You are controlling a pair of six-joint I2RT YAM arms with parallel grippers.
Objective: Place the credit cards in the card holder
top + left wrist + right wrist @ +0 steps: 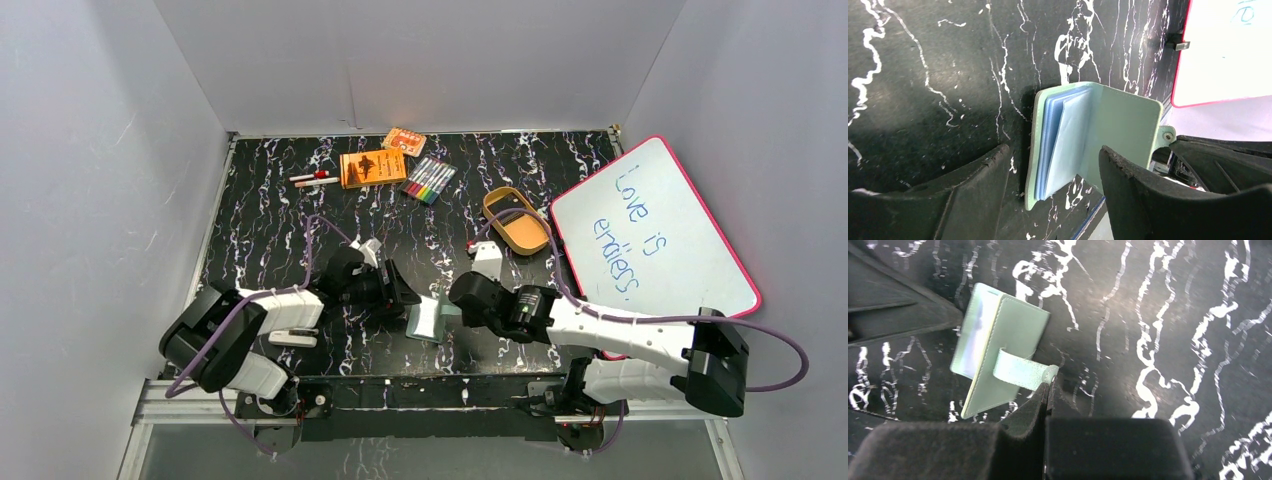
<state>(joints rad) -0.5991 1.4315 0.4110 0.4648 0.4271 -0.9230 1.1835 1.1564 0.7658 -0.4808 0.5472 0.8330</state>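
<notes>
The small sage-green wallet-style card holder (1120, 125) lies open with its cover held up between both hands, near the front edge of the black white-veined tabletop (260, 230). Right hand (1048, 390): closed, pinching the holder's snap tab (1020, 371). Left hand (1053, 150): open, its gap facing the pale blue sleeves (1060, 135).

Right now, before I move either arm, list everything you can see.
Card holder: one, sage green, blue sleeves, open, near edge between arms.
Credit cards: none visible.
Large box: one, orange, far side.
Small box: one, orange, by back wall.
Marker set: one, multicoloured, right of large box.
Pens: apparently two, red-white, left of large box.
Tray: one, tan, beside whiteboard.
Whiteboard: one, white, pink rim, right side.
Left pincer: one, black, open, astride card holder.
Right pincer: one, black, shut on holder's tab.
</notes>
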